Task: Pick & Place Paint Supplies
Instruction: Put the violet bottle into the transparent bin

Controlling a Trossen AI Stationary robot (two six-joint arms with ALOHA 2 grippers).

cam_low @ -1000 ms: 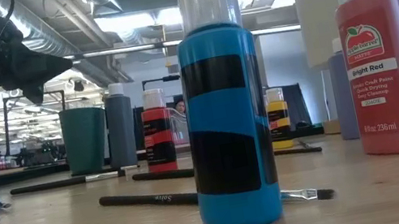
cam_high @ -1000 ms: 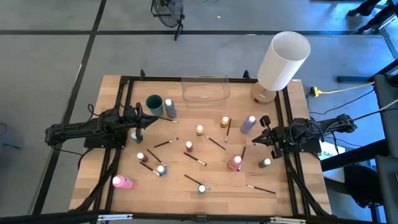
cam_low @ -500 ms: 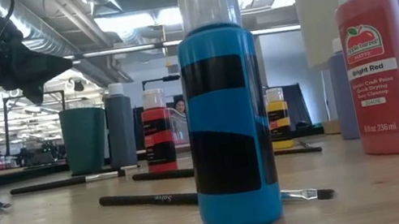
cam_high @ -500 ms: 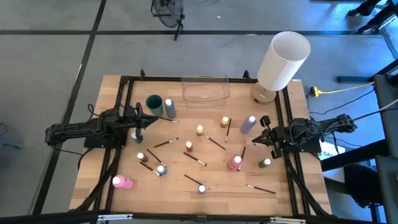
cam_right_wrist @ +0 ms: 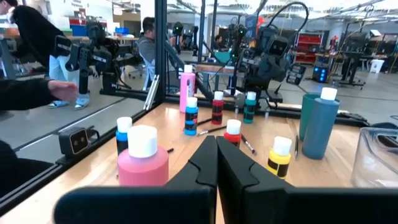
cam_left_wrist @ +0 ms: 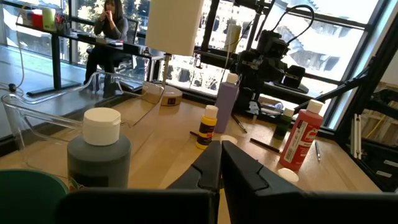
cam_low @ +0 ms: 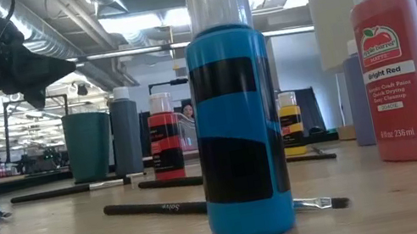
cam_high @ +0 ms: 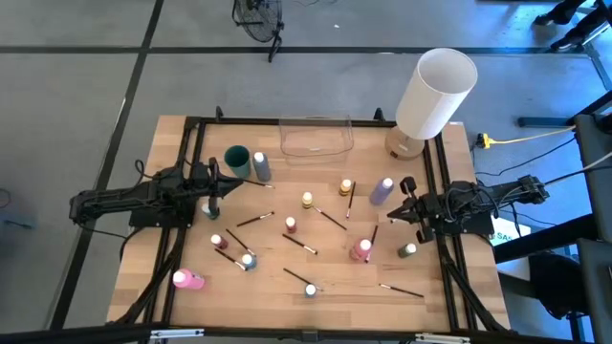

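— While you look down at the table (cam_high: 153, 287), where do your grippers stand?

— Your left gripper (cam_high: 212, 182) is at the left side, jaws pressed together and holding nothing, just beside the grey bottle (cam_high: 260, 167) and the dark green cup (cam_high: 236, 159). Your right gripper (cam_high: 408, 203) is at the right side, jaws also together and empty, near the lilac bottle (cam_high: 382, 190).

— And where are the paint supplies?

— You see the small bottles spread between the two arms, most upright; the pink bottle (cam_high: 187, 279) stands upright near the front left corner. Several thin paintbrushes (cam_high: 299, 277) lie flat among them. You find the clear container (cam_high: 316, 135) at the far edge, with no bottle in it.
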